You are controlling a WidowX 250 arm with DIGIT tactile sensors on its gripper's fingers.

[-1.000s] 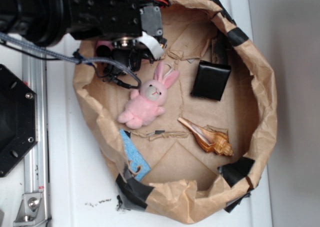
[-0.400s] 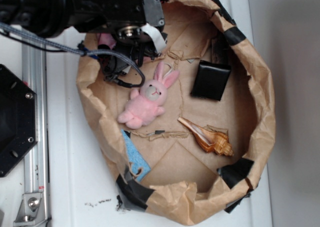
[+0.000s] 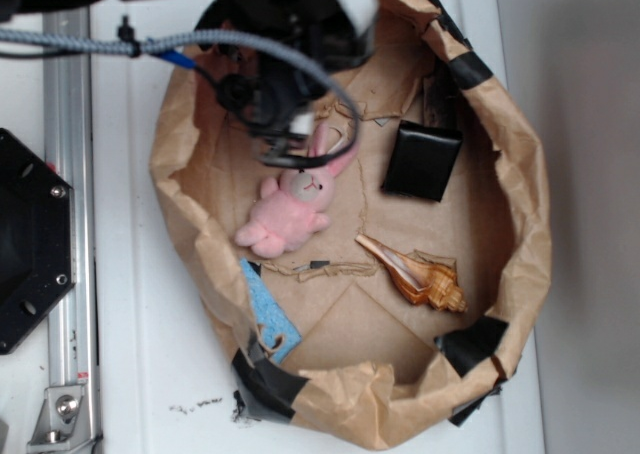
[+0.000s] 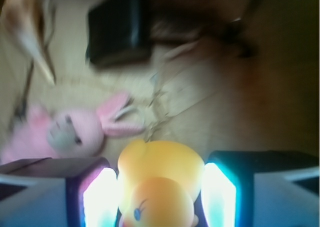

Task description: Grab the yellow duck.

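In the wrist view the yellow duck [image 4: 160, 179] fills the gap between my two glowing pads [image 4: 100, 199], which press on both its sides. Its blue eye faces the camera. My gripper [image 4: 160, 199] is shut on the duck, above the paper floor of the bag. In the exterior view the gripper [image 3: 287, 144] hangs over the pink bunny's ears, and the arm hides the duck there.
A brown paper bag rim [image 3: 525, 204] rings the workspace. Inside lie a pink plush bunny [image 3: 290, 212], a black box [image 3: 422, 161], a brown seashell [image 3: 415, 274] and a blue sponge [image 3: 268, 314]. A metal rail [image 3: 70, 224] runs down the left.
The arm has swung right from the bag's upper-left rim, and the gripper now sits over the bunny's ears. The bunny, box and shell have not moved.
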